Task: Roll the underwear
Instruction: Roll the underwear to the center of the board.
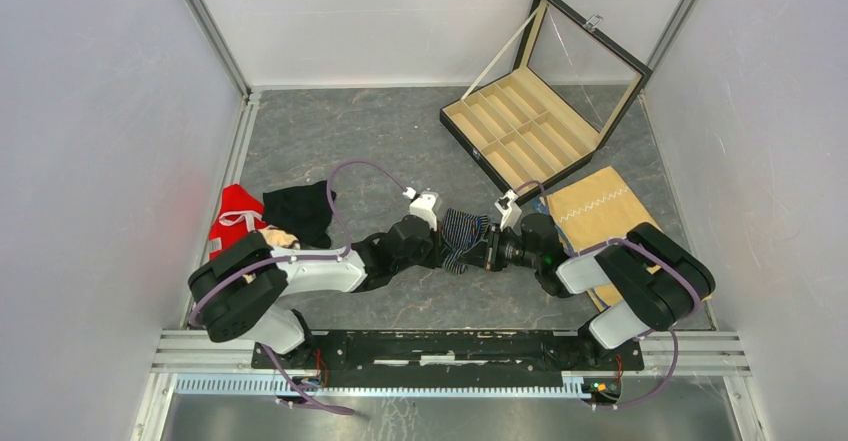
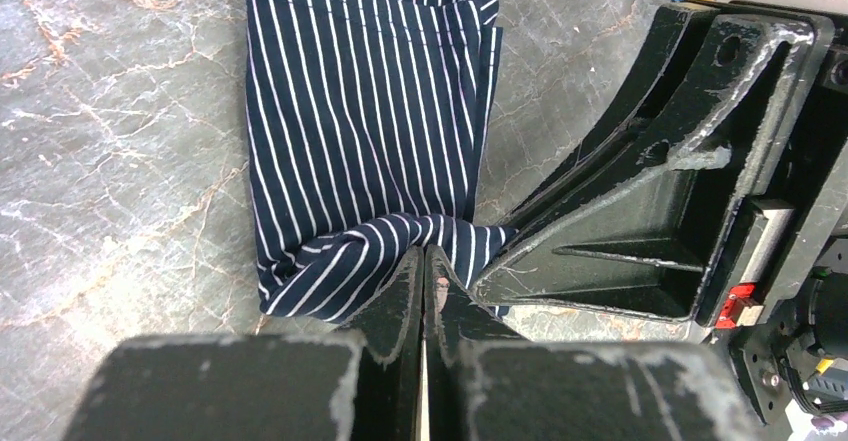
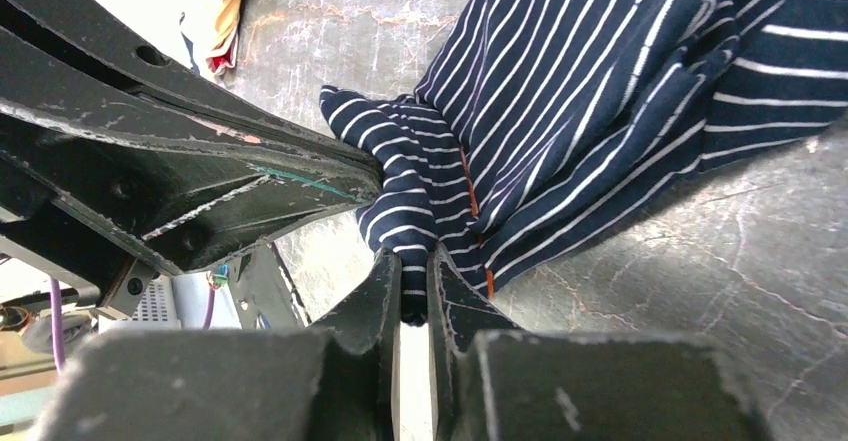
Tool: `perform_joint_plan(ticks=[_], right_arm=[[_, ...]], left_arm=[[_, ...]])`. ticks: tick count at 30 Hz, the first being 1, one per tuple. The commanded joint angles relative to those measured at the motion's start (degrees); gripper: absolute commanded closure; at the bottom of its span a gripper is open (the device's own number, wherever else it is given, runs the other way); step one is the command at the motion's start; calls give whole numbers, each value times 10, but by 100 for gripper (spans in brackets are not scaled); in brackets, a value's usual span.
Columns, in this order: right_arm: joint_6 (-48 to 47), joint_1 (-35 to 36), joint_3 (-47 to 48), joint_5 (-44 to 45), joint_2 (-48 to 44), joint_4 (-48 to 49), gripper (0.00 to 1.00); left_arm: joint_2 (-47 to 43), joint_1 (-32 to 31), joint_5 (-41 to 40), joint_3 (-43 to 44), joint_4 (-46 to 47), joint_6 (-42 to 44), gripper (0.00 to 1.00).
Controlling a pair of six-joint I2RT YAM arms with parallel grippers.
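Underwear (image 1: 462, 239) on veined grey tabletop (image 1: 380, 131), white walls (image 1: 90, 111)

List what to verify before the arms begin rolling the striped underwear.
1. Left claw shut on the striped underwear: ok, tips closed at the bunched near edge.
2. Right claw gripping the same edge: ok, fabric sits between its fingers.
3. Clearance between the two claws: cannot tell, they sit very close together.
4. Fabric smooth for rolling: not ok, crumpled at the grip.
5. Black underwear out of the way: ok, off to the left.
6. Tan cloth apart from the garment: ok.
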Motion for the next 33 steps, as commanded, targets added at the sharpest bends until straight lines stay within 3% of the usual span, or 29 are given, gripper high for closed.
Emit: perform_joint_plan(ticks=[1,9,17,22,28,30,33], right_arm=[[-28,-13,-5,22,-7,-47,84],[-131,-22,44,82,-65,-182,60],[-323,-22,73,146,-185,-296,46],[-393,-25,52,125,-260,-262,18],[-468,-24,127,96,-280,-321,18],[-529,4,138,143,-299,-354,20],[-606,102,127,252,-322,-375,18]], left_arm=[[26,0,-10,18,21,32,98],[54,0,-26,-1,48,21,98],[72,5,-46,-18,64,10,98],[85,6,-48,-31,82,0,98],[96,8,-57,-38,85,-8,98],[101,11,-60,-39,85,-13,98],[111,15,-59,-41,86,-20,98]])
